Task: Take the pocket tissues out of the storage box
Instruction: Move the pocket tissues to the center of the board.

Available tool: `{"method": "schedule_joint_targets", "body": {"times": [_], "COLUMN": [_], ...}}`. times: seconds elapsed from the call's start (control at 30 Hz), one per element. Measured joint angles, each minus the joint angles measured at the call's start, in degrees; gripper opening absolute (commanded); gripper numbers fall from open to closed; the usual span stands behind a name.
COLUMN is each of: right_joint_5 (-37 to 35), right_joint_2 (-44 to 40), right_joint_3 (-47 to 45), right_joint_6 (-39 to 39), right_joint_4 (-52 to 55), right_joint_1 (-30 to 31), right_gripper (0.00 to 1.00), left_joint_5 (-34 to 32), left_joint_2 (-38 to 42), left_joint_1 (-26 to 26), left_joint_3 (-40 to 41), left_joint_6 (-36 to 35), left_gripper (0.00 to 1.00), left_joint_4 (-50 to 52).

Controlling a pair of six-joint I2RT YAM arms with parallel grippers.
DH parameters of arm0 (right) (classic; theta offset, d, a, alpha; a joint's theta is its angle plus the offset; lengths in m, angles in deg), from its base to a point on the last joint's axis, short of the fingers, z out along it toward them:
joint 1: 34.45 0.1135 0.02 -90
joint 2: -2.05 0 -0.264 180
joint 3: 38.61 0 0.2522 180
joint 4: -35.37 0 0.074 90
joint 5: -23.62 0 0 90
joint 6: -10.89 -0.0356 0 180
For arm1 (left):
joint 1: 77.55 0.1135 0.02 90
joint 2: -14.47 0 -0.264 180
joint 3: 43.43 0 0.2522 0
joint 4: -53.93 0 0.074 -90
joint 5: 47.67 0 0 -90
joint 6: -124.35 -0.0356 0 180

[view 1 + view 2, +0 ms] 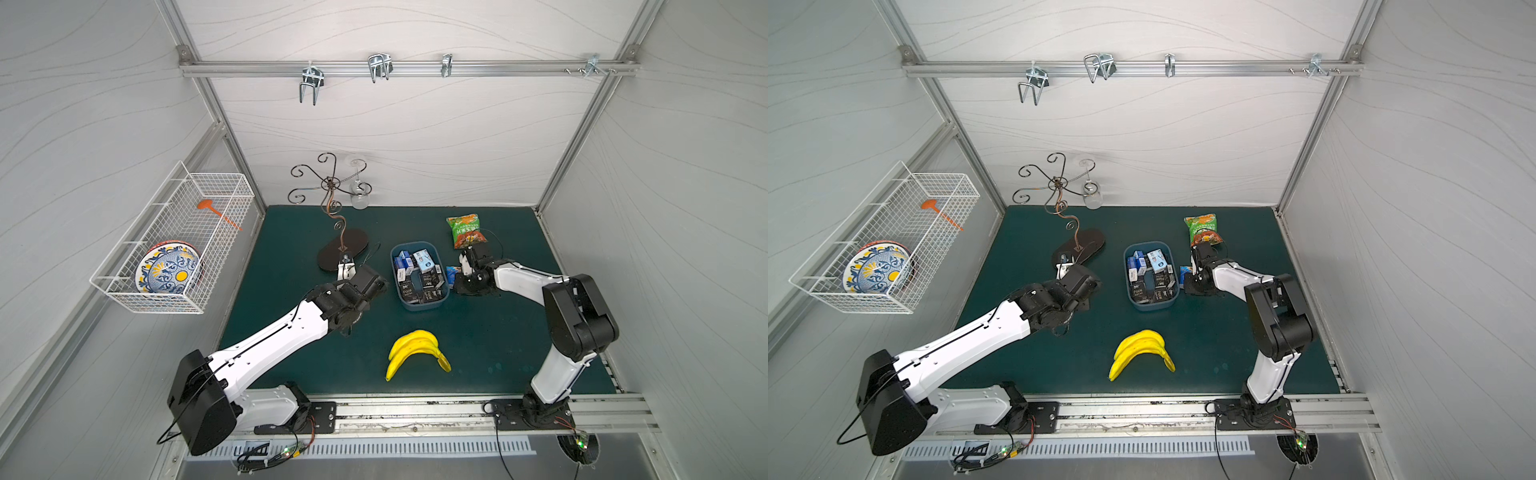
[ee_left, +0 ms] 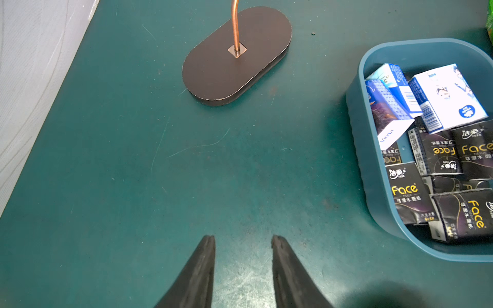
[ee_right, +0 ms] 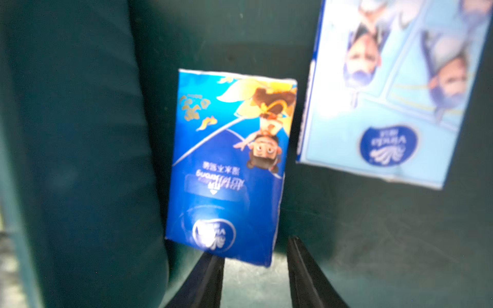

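lying on the table [image 1: 478, 340] just beside the storage box [image 1: 419, 306] toward the table's right edge, a blue pack [image 3: 226, 165] and a pale pack [image 3: 373, 106] sit before the right gripper [image 3: 256, 250], jaws narrowly apart, empty; left gripper [image 2: 242, 237] likewise; black packs [image 2: 405, 192] in the box read "face tissue"

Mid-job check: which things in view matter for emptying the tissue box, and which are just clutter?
Job: storage box; pocket tissues inside it; dark blue pack and pale blue pack already out on the mat.
Lying about: bananas; snack bag; metal stand with hanging glass; wire basket holding plate and orange tool.
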Motion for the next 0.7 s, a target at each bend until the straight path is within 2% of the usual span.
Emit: {"method": "schedule_joint_targets", "body": {"times": [0.7], "right_joint_5": [1.4], "right_joint_2": [3.1], "right_joint_3": [2.4], "right_joint_6": [-1.4], "right_joint_4": [-2.1], "right_joint_1": [-2.3], "right_gripper": [0.43], "left_joint_5": [0.0], "left_joint_2": [-1.4], "left_joint_1": [0.0], "left_joint_3": [0.0], "left_joint_6": [0.0], "left_gripper": [0.40], "left_joint_4": [-0.1]}}
